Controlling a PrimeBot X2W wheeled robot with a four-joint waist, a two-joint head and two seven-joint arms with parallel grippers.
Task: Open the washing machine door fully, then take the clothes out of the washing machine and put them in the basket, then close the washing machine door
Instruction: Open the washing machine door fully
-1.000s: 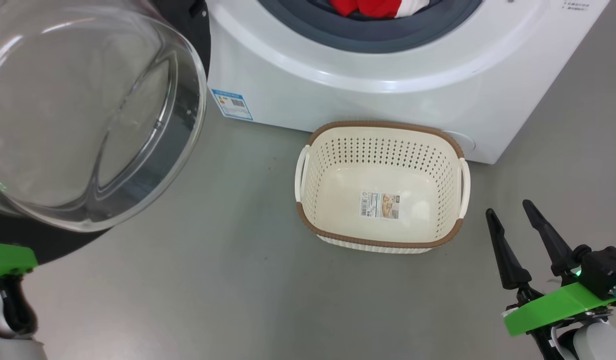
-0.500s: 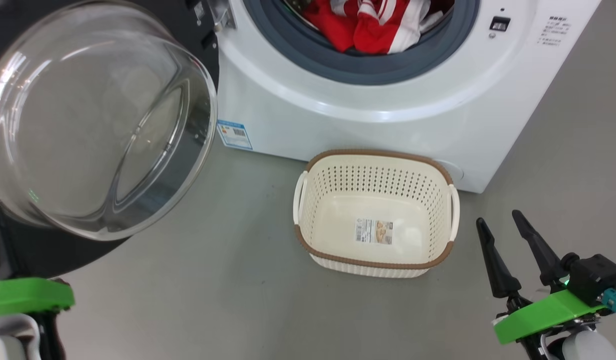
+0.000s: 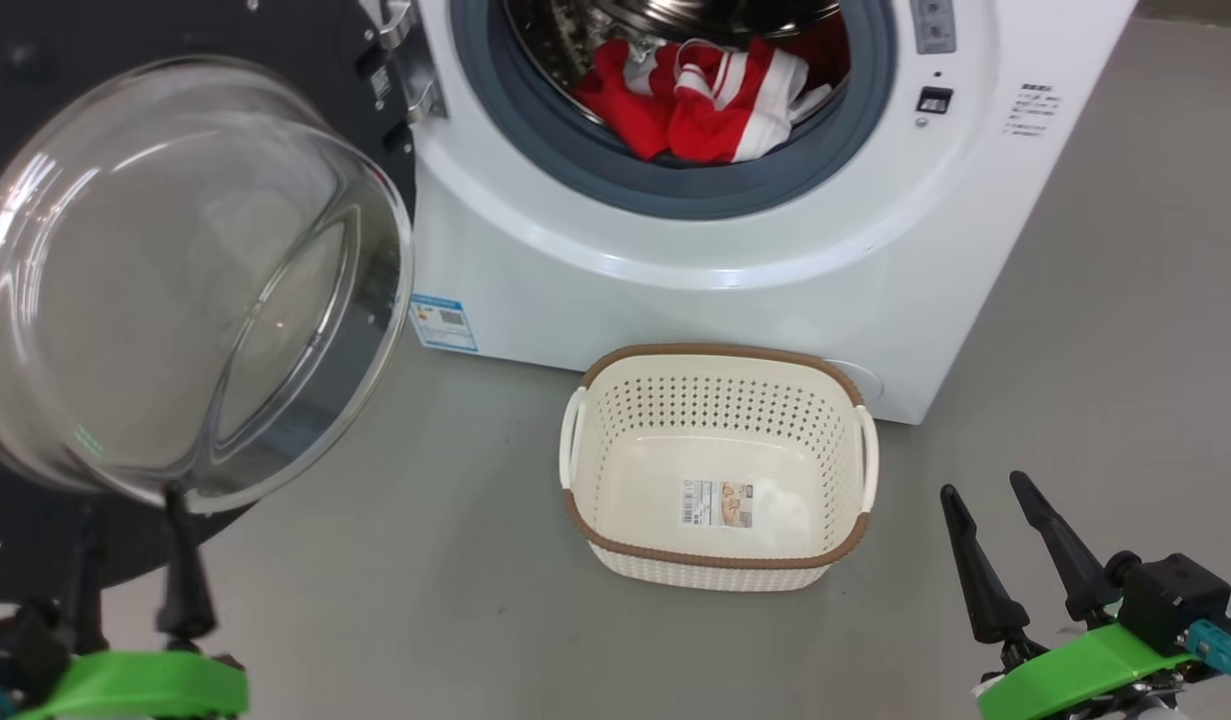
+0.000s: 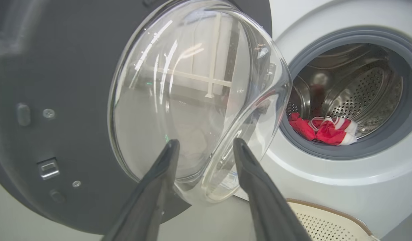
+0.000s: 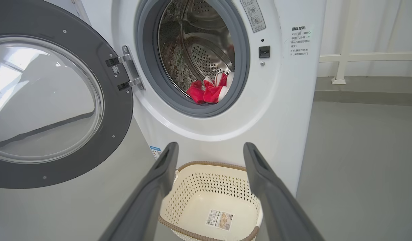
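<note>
Standing fully open, the door (image 3: 175, 280) hangs from the hinge (image 3: 410, 70) at the left of the washer (image 3: 675, 290). The drum (image 3: 575, 30) is exposed. Clothes (image 3: 705, 100) lie in a red-and-white heap at the drum's front lip, inside the grey gasket (image 3: 675, 195). The basket (image 3: 720, 352) stands upright on the floor (image 3: 425, 600), just beside the washer's front base and below the opening, with its bottom sticker (image 3: 717, 502) in plain view. The left claw (image 3: 132, 505) is open and grips nothing, its tips by the door's lower edge; contact cannot be judged. The right claw (image 3: 985, 492) is open and grips nothing, over the floor to the right of the basket and apart from it.
</note>
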